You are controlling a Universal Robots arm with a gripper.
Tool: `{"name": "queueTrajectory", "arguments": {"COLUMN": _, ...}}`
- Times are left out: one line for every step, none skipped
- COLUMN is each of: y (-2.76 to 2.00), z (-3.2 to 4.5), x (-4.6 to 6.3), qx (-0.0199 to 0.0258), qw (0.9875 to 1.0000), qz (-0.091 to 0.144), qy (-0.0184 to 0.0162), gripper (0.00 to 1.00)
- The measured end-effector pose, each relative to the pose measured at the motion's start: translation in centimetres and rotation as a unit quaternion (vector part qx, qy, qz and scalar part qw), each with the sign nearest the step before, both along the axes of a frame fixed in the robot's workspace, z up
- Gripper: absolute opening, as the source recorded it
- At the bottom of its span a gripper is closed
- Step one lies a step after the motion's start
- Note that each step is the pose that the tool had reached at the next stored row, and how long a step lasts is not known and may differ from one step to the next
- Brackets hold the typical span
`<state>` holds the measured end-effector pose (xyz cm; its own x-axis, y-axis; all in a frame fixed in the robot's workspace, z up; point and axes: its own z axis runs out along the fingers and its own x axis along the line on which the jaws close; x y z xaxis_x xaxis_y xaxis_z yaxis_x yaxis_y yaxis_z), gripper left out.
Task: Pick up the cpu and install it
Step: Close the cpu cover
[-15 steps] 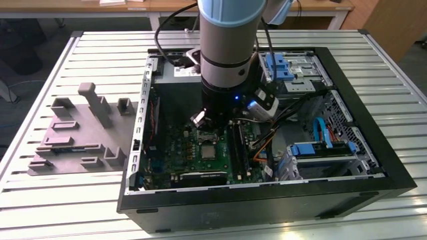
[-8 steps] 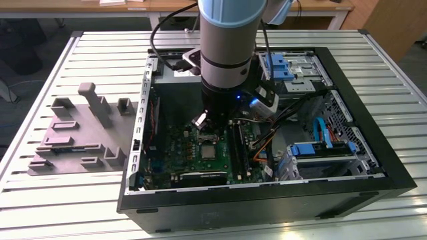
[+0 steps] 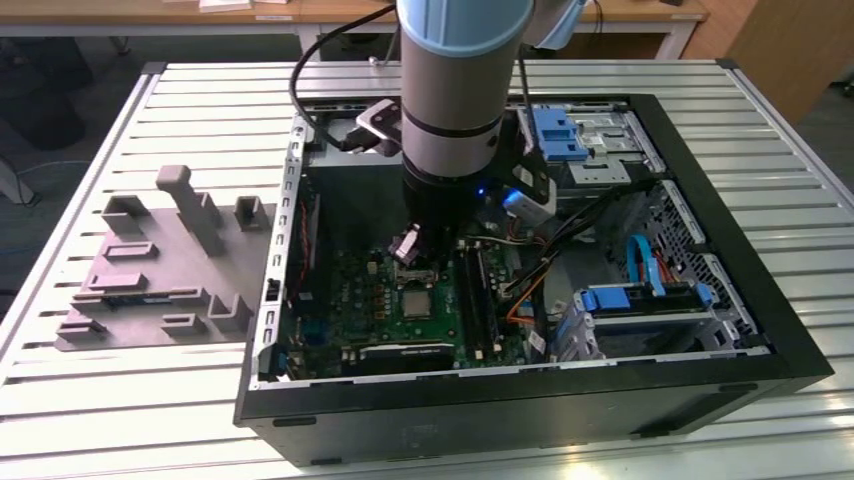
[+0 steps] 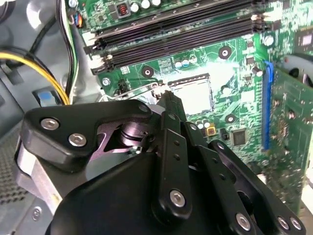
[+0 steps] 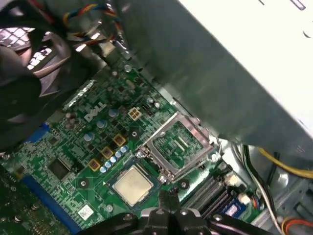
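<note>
Hanging inside the open black computer case (image 3: 747, 330), the black end effector (image 5: 168, 208) sits just above the green motherboard (image 5: 93, 142) with its fingertips pressed together and nothing between them. Cpu (image 5: 131, 184), small flat square chip with pale silvery-grey metal top: seated in its socket on the motherboard, just beside the fingertips; visible in both wrist views (image 4: 195, 95). Silver-framed socket lid (image 5: 178, 144): flipped up and open, next to the chip. Long black memory slots (image 4: 181, 34): near the socket. Blue plastic drive brackets (image 3: 641, 298): at the exterior view's right inside the case. Grey moulded tray (image 3: 154, 275): on the slatted white tabletop (image 3: 107, 400), at the exterior view's left of the case.
</note>
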<state>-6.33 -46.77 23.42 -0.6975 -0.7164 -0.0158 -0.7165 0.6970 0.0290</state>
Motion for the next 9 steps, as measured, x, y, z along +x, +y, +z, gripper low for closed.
{"name": "queueTrajectory", "arguments": {"y": 0.0, "z": -0.02, "x": 0.01, "qx": 0.0054, "qw": 1.0, "qz": 0.004, "qy": -0.0001, "gripper": 0.11}}
{"name": "queueTrajectory", "arguments": {"y": 0.0, "z": -0.02, "x": 0.03, "qx": 0.015, "qw": 0.9999, "qz": 0.006, "qy": -0.0001, "gripper": 0.11}}
{"name": "queueTrajectory", "arguments": {"y": 0.01, "z": -0.01, "x": 0.05, "qx": 0.0238, "qw": 0.9997, "qz": 0.006, "qy": -0.0001, "gripper": 0.11}}
{"name": "queueTrajectory", "arguments": {"y": 0.01, "z": -0.01, "x": 0.11, "qx": 0.0329, "qw": 0.9994, "qz": 0.007, "qy": -0.0002, "gripper": 0.11}}
{"name": "queueTrajectory", "arguments": {"y": 0.0, "z": -0.01, "x": 0.17, "qx": 0.0418, "qw": 0.9991, "qz": 0.007, "qy": -0.0002, "gripper": 0.11}}
{"name": "queueTrajectory", "arguments": {"y": 0.0, "z": -0.01, "x": 0.26, "qx": 0.0508, "qw": 0.9987, "qz": 0.007, "qy": -0.0003, "gripper": 0.11}}
{"name": "queueTrajectory", "arguments": {"y": 0.0, "z": -0.01, "x": 0.36, "qx": 0.0595, "qw": 0.9982, "qz": 0.007, "qy": -0.0003, "gripper": 0.11}}
{"name": "queueTrajectory", "arguments": {"y": 0.0, "z": -0.03, "x": 0.5, "qx": 0.0671, "qw": 0.9977, "qz": 0.007, "qy": -0.0004, "gripper": 0.11}}
{"name": "queueTrajectory", "arguments": {"y": 0.0, "z": -0.07, "x": 0.65, "qx": 0.0707, "qw": 0.9975, "qz": 0.007, "qy": -0.0004, "gripper": 0.11}}
